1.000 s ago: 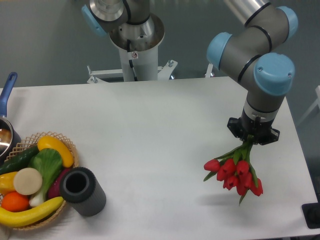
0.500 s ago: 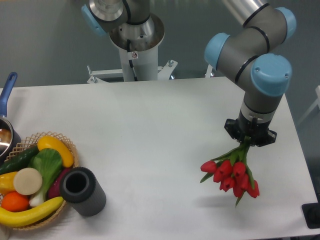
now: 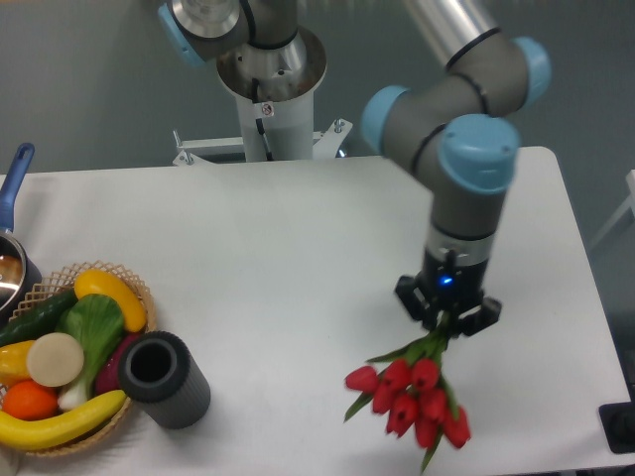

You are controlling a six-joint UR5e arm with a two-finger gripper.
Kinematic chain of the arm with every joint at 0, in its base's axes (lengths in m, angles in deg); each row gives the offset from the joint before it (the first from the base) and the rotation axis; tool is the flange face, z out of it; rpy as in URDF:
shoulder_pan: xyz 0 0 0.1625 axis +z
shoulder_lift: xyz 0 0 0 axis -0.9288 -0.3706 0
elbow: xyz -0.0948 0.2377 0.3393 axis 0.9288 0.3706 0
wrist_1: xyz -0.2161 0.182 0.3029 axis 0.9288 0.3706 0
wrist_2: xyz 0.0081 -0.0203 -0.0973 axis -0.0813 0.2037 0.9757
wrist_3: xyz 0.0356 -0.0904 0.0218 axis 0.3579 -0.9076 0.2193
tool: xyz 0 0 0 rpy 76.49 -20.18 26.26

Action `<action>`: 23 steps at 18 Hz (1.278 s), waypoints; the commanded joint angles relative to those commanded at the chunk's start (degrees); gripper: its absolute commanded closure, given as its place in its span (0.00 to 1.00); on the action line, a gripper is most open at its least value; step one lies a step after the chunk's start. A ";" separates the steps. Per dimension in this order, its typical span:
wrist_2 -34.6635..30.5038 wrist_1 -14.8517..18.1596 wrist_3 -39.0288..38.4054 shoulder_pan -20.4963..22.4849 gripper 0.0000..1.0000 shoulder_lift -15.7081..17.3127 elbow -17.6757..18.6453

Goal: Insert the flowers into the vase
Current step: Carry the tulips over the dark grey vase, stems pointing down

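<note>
Flowers are gripped at the stems by the hand; judged light and floppy, best held low on stems for vase.

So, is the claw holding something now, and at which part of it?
Yes. The claw holds the flowers by the green stems, with the red buds hanging below it.

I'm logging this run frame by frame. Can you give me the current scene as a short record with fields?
tool: shut on the flowers' stems, above the table's near right part
flowers: red tulip bunch, buds hanging down and toward the camera
vase: dark grey cylinder, near left, empty, beside the basket
basket: wicker, holds fruit and vegetables
pot: blue handle, left edge
table: white
</note>
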 joint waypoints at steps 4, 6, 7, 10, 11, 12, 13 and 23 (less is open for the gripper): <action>2.82 -0.79 -2.64 -3.51 1.00 1.49 -0.18; 3.26 -2.45 -4.03 -5.97 1.00 2.28 -0.35; 4.31 -4.29 -6.92 -7.12 1.00 2.29 -0.44; 9.57 -9.74 -10.02 -8.62 1.00 2.29 -0.53; 11.77 -11.32 -10.11 -8.71 1.00 2.11 -0.53; 14.22 -12.91 -10.11 -8.71 1.00 2.02 -0.53; 17.29 -14.49 -10.11 -8.62 1.00 2.02 -0.53; 36.04 -19.34 -10.11 -8.62 1.00 2.29 -1.67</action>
